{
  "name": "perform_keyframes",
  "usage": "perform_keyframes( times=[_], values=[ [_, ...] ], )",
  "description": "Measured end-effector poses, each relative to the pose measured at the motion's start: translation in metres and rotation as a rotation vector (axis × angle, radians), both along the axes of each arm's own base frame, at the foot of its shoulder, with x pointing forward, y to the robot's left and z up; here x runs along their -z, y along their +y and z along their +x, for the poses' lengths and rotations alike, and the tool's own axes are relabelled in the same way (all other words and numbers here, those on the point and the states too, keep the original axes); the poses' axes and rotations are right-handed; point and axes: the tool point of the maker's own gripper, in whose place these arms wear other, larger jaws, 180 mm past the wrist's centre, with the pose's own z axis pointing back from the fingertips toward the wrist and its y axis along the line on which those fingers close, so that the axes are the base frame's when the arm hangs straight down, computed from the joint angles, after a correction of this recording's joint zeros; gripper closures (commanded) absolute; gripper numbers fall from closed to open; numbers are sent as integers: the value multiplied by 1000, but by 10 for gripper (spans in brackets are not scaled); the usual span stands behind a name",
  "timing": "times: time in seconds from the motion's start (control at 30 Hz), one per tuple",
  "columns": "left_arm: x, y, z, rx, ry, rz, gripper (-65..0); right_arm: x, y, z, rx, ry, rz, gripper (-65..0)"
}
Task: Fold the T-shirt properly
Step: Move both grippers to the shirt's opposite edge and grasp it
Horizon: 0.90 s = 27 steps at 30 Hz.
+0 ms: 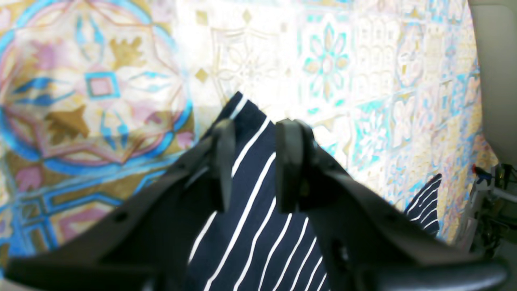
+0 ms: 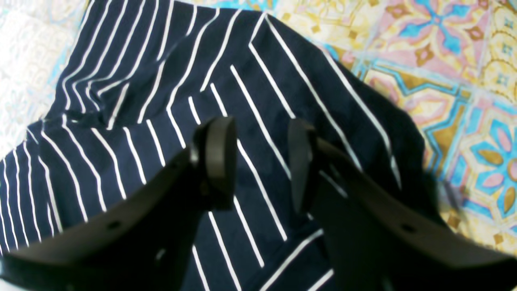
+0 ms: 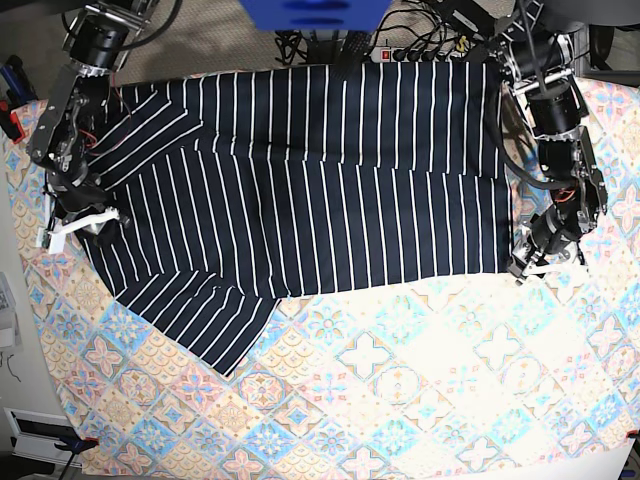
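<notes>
The dark navy T-shirt [image 3: 320, 190] with thin white stripes lies spread across the far half of the table, with one sleeve [image 3: 200, 315] sticking out toward the front left. My left gripper [image 3: 524, 264] is at the shirt's front right corner. In the left wrist view it [image 1: 256, 169] is open, and the shirt corner [image 1: 250, 226] lies under and between the fingers. My right gripper [image 3: 72, 230] is at the shirt's left edge. In the right wrist view it [image 2: 258, 165] is open, just above wrinkled striped fabric [image 2: 161, 113].
The pastel tile-patterned cloth [image 3: 400, 380] covers the table and shows bare across the front half. Cables and a power strip [image 3: 420, 45] lie behind the shirt. A blue object [image 3: 315, 12] sits at the top centre. The table's left edge [image 3: 20, 330] is close to my right arm.
</notes>
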Motion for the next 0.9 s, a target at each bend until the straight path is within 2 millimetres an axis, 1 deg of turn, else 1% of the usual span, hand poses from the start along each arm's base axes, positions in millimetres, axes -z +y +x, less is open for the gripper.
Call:
perform_keyframes(
  times=[0.1, 0.17, 0.2, 0.3, 0.37, 0.43, 0.47, 0.73, 0.83, 0.9],
  values=[
    [7, 0, 0, -5, 23, -16, -182, 0, 1, 0, -2, 2, 1, -210],
    [11, 3, -1, -8, 42, -17, -184, 0, -1, 0, -1, 1, -2, -210],
    [13, 7, -2, -4, 59, 6, -196, 0, -1, 0, -1, 1, -2, -210],
    [15, 17, -4, 14, 96, 84, -270, 0, 0, 0, -1, 0, 1, -210],
    [16, 16, -4, 23, 101, 93, -320, 0, 0, 0, -1, 1, 0, -210],
    [17, 13, -4, 29, 101, 89, -358, 0, 0, 0, -1, 0, 0, -210],
    [18, 13, -5, 30, 104, 91, -367, 0, 0, 0, -1, 0, 0, -210],
    [27, 7, -5, 23, 112, 74, -369, 1, 0, -1, -1, 3, 0, -208],
    [28, -3, 1, 64, 103, 117, -369, 2, 0, -2, -1, 5, 0, -208],
    [30, -16, 5, 111, 101, 140, -369, 2, 1, -2, -2, 5, 1, -208]
  ],
)
